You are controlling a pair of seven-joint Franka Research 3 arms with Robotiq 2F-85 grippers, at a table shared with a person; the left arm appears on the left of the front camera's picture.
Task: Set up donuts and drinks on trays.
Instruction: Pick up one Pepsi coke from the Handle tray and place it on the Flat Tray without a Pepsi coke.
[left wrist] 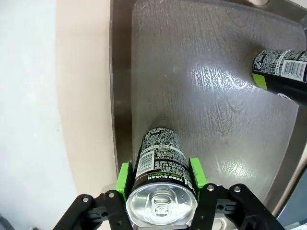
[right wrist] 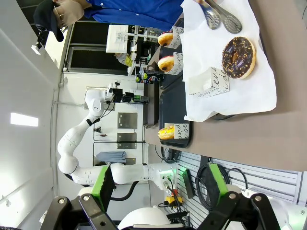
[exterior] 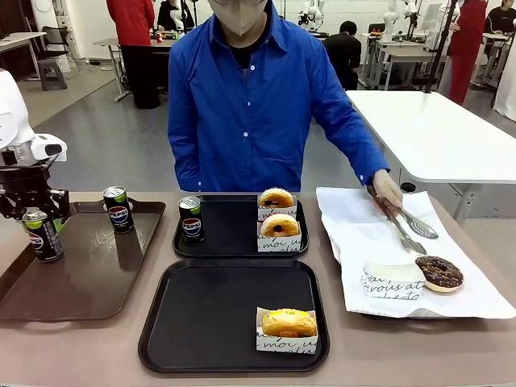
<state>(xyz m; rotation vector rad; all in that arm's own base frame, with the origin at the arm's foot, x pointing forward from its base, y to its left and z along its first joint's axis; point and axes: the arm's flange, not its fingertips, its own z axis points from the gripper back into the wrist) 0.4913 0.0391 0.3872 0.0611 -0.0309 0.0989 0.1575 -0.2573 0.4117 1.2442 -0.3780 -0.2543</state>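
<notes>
The set-up looks roughly half done. The far black tray point(exterior: 234, 234) carries a can point(exterior: 191, 219) and a pair of sleeved donuts point(exterior: 280, 226), so it seems complete. The near black tray point(exterior: 210, 314) holds one sleeved donut point(exterior: 289, 322) at its front right corner and no drink.

The left end effector point(exterior: 36, 211) is clamped around the top of the gripped can point(exterior: 42, 238) at the left side of the brown tray point(exterior: 89, 274). Whether the base is off the tray I cannot tell. A spare can point(exterior: 118, 208) stands farther back on that tray. The right end effector point(right wrist: 160, 182) gapes wide and holds nothing.

At the right of the bench point(exterior: 81, 347), a person's hand point(exterior: 387, 189) holds tongs point(exterior: 407, 230) over white paper point(exterior: 363, 242) bearing a chocolate donut point(exterior: 439, 272) beside an empty sleeve point(exterior: 393, 280). What seems left is a drink for the near tray, and probably a second donut.
</notes>
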